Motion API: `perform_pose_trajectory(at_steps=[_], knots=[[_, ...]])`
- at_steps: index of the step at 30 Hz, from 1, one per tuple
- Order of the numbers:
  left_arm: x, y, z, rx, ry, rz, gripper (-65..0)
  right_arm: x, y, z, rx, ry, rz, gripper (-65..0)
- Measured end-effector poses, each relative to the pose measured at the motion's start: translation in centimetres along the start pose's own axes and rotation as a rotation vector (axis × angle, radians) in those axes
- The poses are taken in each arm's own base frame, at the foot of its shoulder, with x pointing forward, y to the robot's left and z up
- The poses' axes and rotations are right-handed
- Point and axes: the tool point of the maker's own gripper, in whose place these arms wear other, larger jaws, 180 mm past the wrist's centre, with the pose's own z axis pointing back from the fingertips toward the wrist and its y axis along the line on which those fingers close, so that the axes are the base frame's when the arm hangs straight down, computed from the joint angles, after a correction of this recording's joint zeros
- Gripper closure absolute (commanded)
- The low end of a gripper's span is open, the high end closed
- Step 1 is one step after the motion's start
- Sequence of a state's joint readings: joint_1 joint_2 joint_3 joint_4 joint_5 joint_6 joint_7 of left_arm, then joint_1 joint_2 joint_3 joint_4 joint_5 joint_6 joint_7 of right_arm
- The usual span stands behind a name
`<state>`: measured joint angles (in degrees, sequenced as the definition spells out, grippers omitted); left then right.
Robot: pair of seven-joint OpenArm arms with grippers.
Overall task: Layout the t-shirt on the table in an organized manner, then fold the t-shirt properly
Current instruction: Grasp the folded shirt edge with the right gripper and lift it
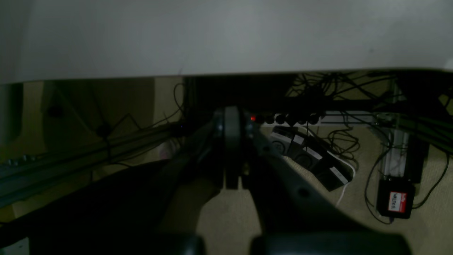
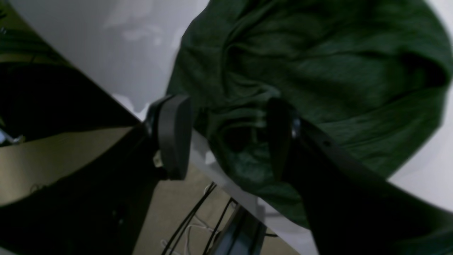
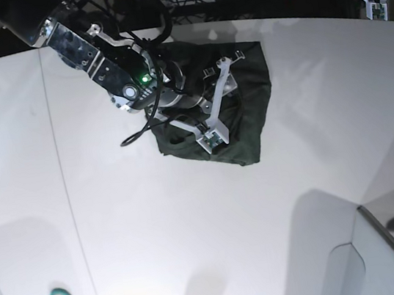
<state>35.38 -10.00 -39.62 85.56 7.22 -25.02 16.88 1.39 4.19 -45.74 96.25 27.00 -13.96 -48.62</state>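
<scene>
Two end effectors differed: the right end effector [image 2: 226, 138] stood open over the crumpled t-shirt [image 3: 239, 108] near the table's [image 3: 193, 222] far edge; the left end effector [image 1: 231, 156] was closed, empty.

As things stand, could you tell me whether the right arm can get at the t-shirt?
Probably yes: the right tool hangs open right over the crumpled t-shirt, with nothing between them.

Looked like a robotics lab: broad white bench [image 3: 198, 251] with a thin dark seam, power strip [image 1: 297, 119] with a red light, tangled black cables [image 1: 339, 138] and aluminium framing [image 1: 70, 156] over beige carpet [image 1: 230, 216].
</scene>
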Motion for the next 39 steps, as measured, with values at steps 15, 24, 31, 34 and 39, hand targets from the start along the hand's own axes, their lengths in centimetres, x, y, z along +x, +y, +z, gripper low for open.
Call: perform_pose_trajectory(at_steps=[15, 24, 31, 34, 39], knots=[[-0.1, 0.0, 0.0, 0.000, 0.001, 0.002, 0.0, -0.7, -0.6, -2.1, -0.005, 0.035, 0.020, -4.2], [0.0, 0.1, 0.0, 0.001, 0.001, 0.001, 0.0, -1.2, 2.3, -2.4, 0.056, 0.053, 0.115, -3.5], [0.0, 0.0, 0.0, 0.001, 0.001, 0.001, 0.0, -1.8, 5.4, -4.2, 0.120, 0.103, 0.252, -3.3], [-0.1, 0.1, 0.0, 0.001, 0.001, 0.003, 0.0, -2.4, 6.8, -5.0, 0.176, 0.137, 0.310, -3.3], [-0.1, 0.0, 0.0, 0.000, 0.001, 0.004, 0.0, -0.6, 8.3, -5.2, 0.191, 0.107, 0.344, -4.2]])
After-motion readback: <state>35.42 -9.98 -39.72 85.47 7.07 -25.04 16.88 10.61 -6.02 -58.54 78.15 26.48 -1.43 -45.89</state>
